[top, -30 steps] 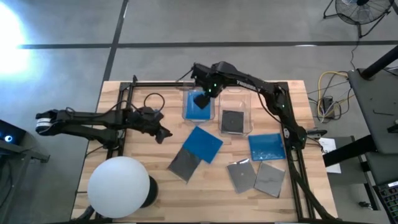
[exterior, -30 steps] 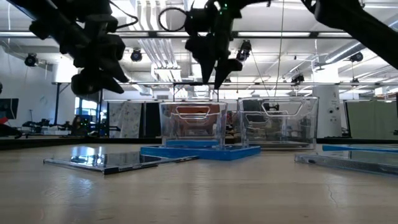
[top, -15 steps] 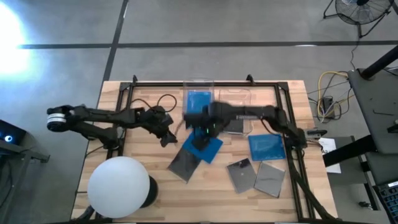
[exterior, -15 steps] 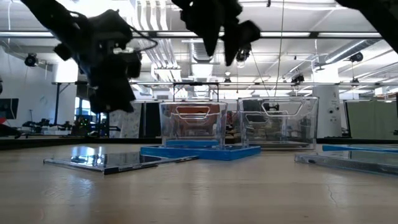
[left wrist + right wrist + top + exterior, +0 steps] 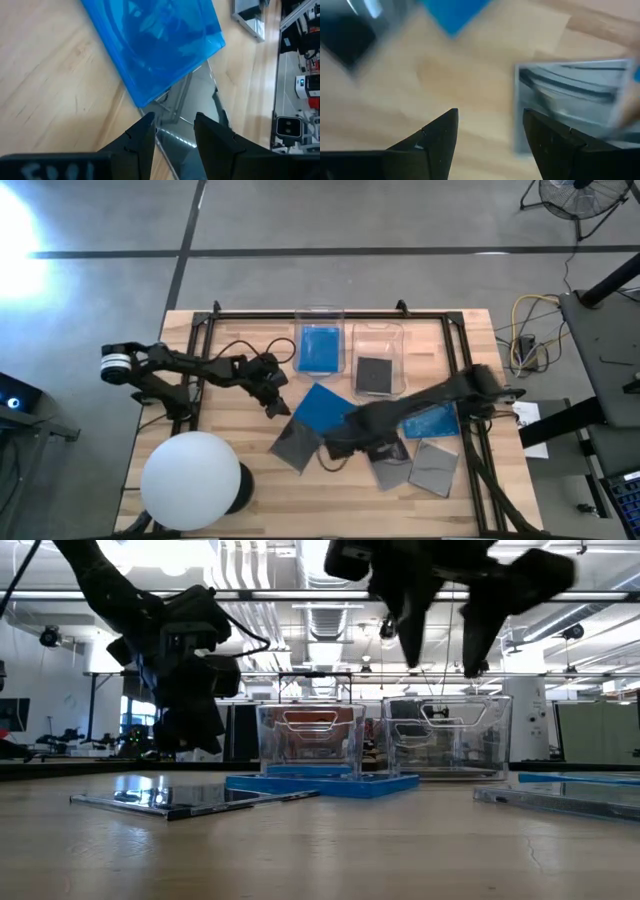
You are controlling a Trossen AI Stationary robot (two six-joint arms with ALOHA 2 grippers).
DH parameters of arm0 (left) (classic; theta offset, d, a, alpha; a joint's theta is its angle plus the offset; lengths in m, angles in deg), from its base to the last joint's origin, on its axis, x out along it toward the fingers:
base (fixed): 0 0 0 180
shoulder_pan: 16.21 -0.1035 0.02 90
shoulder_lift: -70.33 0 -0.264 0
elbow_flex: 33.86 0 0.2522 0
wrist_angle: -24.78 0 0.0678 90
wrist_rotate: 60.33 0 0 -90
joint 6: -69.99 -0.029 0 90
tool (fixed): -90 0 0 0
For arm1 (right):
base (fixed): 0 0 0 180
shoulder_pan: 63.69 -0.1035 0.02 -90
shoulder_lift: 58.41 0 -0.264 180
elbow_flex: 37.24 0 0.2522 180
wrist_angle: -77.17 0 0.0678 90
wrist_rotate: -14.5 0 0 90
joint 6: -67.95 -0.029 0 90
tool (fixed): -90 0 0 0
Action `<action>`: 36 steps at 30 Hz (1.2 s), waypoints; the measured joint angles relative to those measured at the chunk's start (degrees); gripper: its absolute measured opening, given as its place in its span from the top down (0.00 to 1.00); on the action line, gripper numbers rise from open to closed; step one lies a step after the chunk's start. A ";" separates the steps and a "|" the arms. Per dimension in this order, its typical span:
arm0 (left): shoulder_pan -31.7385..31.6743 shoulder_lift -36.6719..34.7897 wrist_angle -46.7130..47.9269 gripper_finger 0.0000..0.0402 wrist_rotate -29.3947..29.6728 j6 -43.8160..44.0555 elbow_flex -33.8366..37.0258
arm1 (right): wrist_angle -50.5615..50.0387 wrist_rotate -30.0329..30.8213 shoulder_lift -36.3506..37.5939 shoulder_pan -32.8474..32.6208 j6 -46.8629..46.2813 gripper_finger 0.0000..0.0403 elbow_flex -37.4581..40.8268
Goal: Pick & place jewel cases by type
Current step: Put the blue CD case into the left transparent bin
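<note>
Wooden table (image 5: 240, 470) carries five loose cases. Right gripper (image 5: 487, 131), open and empty, hangs just before a grey jewel case (image 5: 570, 95), probably its next pick. Left gripper (image 5: 173, 125), fingers apart, points at the blue jewel case (image 5: 150, 40) overlapping a grey one (image 5: 195, 135). Farther, one bin (image 5: 321, 328) already holds blue, the other bin (image 5: 377, 332) grey.

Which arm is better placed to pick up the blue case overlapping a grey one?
Left, probably. The left gripper, open, hangs just beside the blue case; the right gripper sits nearer the grey cases.
</note>
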 joint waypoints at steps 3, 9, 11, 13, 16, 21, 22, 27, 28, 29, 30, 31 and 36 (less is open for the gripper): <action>-0.14 -0.58 -0.28 0.71 0.01 0.10 0.00 | 8.75 12.91 5.62 -3.33 -19.18 0.46 10.03; -0.41 -0.52 -3.52 0.71 4.06 1.47 -0.10 | 28.08 17.23 7.23 -4.36 -27.32 0.46 24.31; -0.43 0.51 -3.98 0.71 4.38 1.56 -0.91 | 35.93 17.54 6.62 -3.74 -27.05 0.46 27.38; -0.42 1.75 -3.50 0.71 4.47 1.63 -1.71 | 39.13 18.71 6.48 -3.39 -27.43 0.46 30.11; -0.37 3.83 -3.19 0.71 4.63 1.65 -2.74 | 40.51 18.98 5.81 -3.01 -28.60 0.46 32.84; -0.28 8.04 -3.42 0.71 5.90 1.13 -4.34 | 41.56 19.80 5.68 -2.78 -29.65 0.46 35.25; -0.28 8.70 -3.80 0.71 5.99 0.99 -4.66 | 42.59 19.90 5.50 -2.63 -29.24 0.46 35.59; -0.20 12.29 -3.19 0.71 4.82 1.00 -5.84 | 47.64 19.68 4.95 -0.32 -24.31 0.46 35.48; -0.18 12.99 -3.12 0.71 3.90 1.04 -6.26 | 47.73 19.58 4.89 0.30 -23.38 0.46 35.30; -0.09 13.85 -3.28 0.71 3.03 1.06 -6.81 | 47.60 19.50 4.87 0.84 -22.36 0.46 35.16; 0.04 14.47 -3.54 0.71 2.17 1.05 -7.21 | 47.38 19.54 4.80 1.46 -21.28 0.46 35.04; 0.20 15.13 -3.41 0.71 1.61 1.06 -7.72 | 47.45 19.38 4.80 2.05 -20.38 0.46 35.01; 1.37 17.99 -2.66 0.71 0.52 1.21 -10.39 | 48.18 17.37 5.02 3.04 -19.87 0.46 37.07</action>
